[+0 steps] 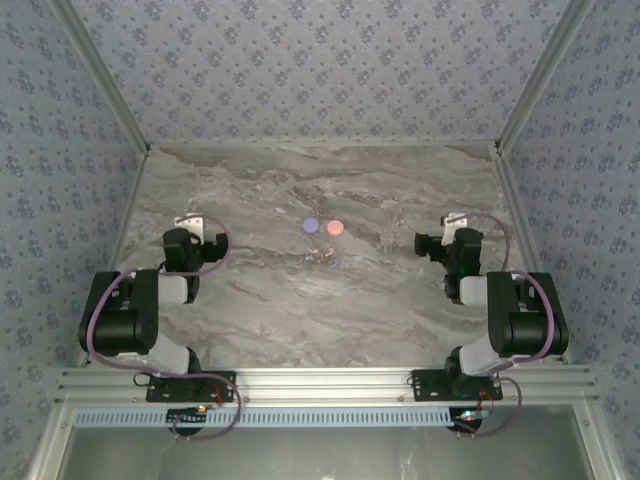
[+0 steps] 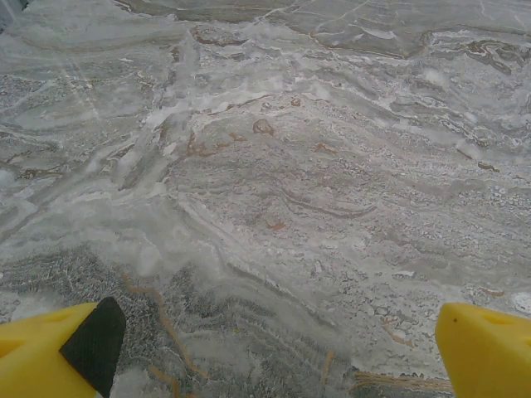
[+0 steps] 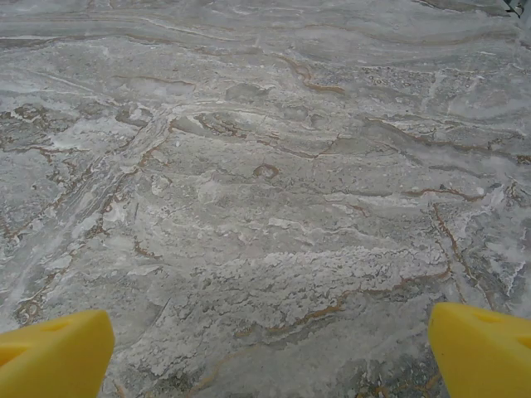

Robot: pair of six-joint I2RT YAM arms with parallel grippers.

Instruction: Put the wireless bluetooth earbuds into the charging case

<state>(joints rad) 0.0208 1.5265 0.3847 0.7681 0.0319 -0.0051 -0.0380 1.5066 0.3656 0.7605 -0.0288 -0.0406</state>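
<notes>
The left hand point(image 2: 274, 323) is spread to its full width. Its two yellow fingers point(image 2: 50, 352) sit at the lower corners of its wrist view, with a black pad on the inner face of the left one. It has hold of nothing: between the fingers lies bare grey marble-veined worktop point(image 2: 274, 166). The right hand point(image 3: 270, 323) is opened just as wide, its yellow fingers point(image 3: 481, 348) far apart over bare stone, gripping nothing.

From above, the black left arm point(image 1: 125, 315) and the black right arm point(image 1: 520, 315) are both folded. Each rises from its base on the aluminium rail point(image 1: 320, 380) at the near edge, bends at a bulky elbow, and carries its wrist forward. Each hand sits at its own side of the worktop, well apart from the things in the middle.

The two tiny pale lilac-white earbuds point(image 1: 312, 256) lie on the worktop near its centre, between the two hands. The other earbud point(image 1: 333, 262) is just beside the first, to its right and slightly nearer the arms. They are too small to tell their long axis or which way they point.

Just beyond them a small round purple disc point(image 1: 312, 225) and a small round salmon-pink disc point(image 1: 335, 228) lie side by side, purple on the left. They look like the halves of an opened charging case, though I cannot be sure. What is in them cannot be made out. Both earbuds lie outside them.
</notes>
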